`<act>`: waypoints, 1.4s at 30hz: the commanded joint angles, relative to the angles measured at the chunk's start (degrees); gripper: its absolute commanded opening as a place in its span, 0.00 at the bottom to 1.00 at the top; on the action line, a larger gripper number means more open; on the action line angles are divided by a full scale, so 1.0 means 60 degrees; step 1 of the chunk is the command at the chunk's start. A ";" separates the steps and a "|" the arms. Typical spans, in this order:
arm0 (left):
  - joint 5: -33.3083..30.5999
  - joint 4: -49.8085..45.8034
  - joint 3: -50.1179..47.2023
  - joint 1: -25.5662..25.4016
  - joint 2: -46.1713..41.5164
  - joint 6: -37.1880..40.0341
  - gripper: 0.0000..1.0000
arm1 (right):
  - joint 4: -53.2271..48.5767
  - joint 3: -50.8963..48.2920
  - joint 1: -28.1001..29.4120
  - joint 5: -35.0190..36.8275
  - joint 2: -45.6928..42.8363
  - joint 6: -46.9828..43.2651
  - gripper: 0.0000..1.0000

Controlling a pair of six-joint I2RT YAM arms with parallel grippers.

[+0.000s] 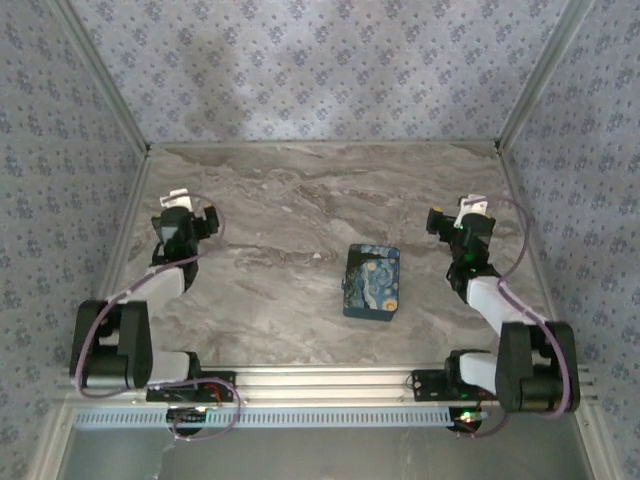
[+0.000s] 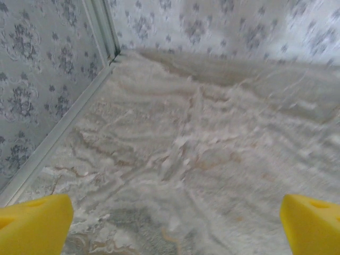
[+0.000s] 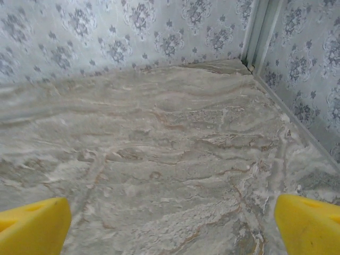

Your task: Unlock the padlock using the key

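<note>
A small rectangular box [image 1: 371,281] printed with a swirling blue night sky lies flat on the marbled grey-brown worktop [image 1: 290,200], between the two arms and nearer the right one. Walls [image 1: 320,60] papered in a floral pattern close three sides. The left jaws and right jaws stand released, their blunt yellow fingers [image 2: 33,223] wide apart over bare stone. Where the padlock and key lie I cannot tell

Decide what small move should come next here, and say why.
Probably swing the right claw toward the patterned box. The left claw and the right claw both stand open, holding nothing, over the marbled table, and the box, lying between the arms, sits nearer the right one.
</note>
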 commanded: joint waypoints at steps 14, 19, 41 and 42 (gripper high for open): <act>0.4707 -0.5238 0.0942 -0.1799 -0.1445 -0.4937 0.99 | -0.5372 0.0784 -0.0797 -0.5459 -0.0765 0.5220 0.89; 0.4469 -0.5279 0.0512 -0.3147 -0.1734 -0.5331 0.99 | -0.5439 0.0833 0.0308 -0.5633 -0.0486 0.5350 0.88; 0.4108 -0.5296 0.0630 -0.4630 -0.1335 -0.5791 0.96 | -0.5225 0.4077 0.3689 -0.5633 0.3397 0.5388 0.77; 0.4108 -0.5330 0.0709 -0.4640 -0.1262 -0.5763 0.96 | -0.5442 0.4310 0.3773 -0.5682 0.3595 0.5249 0.77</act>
